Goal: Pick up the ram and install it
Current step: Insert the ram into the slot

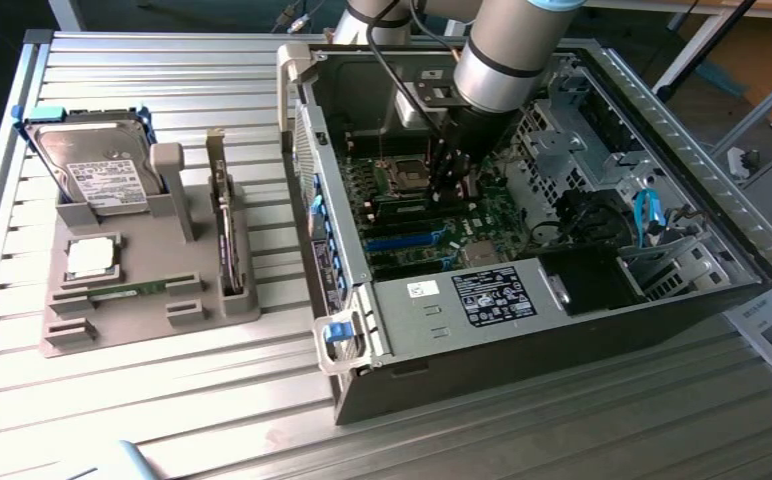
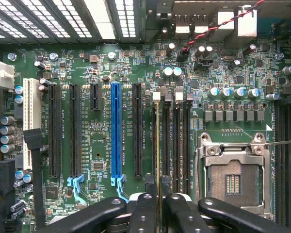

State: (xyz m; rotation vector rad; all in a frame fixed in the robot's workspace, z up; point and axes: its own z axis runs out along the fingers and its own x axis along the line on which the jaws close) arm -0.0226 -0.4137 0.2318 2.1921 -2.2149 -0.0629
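A: Ram position?

B: The ram (image 2: 158, 145) is seen edge-on in the wrist view, as a thin line clamped between the fingers (image 2: 143, 208) of the gripper (image 2: 159, 200). It is lined up along the outermost of four parallel slots (image 2: 168, 141), the one farthest from the socket (image 2: 231, 182).

A: Tool state?

B: Clenched on the ram. The jaws are drawn almost together, with only the stick's thickness between them.

A: Wider scene?

B: In the exterior view the arm is reached down into the open case (image 1: 400, 385), with the gripper low over the board (image 2: 102, 73). Well apart, on the exterior view's left, a grey fixture (image 1: 119, 325) is noted with a hard drive (image 1: 93, 170) stood in it. A thin green strip (image 1: 130, 291) lies in that fixture. It looks like another ram stick.

A: Progress?

B: Pick-up is judged done, since the stick is held inside the case. Alignment with a slot is judged done or very nearly so. Seating is not confirmed: how deep the lower edge sits cannot be told from above, and the white latch (image 2: 156, 96) at the slot's end cannot be read as locked or free. The grip is not yet let go, so the install is judged unfinished.
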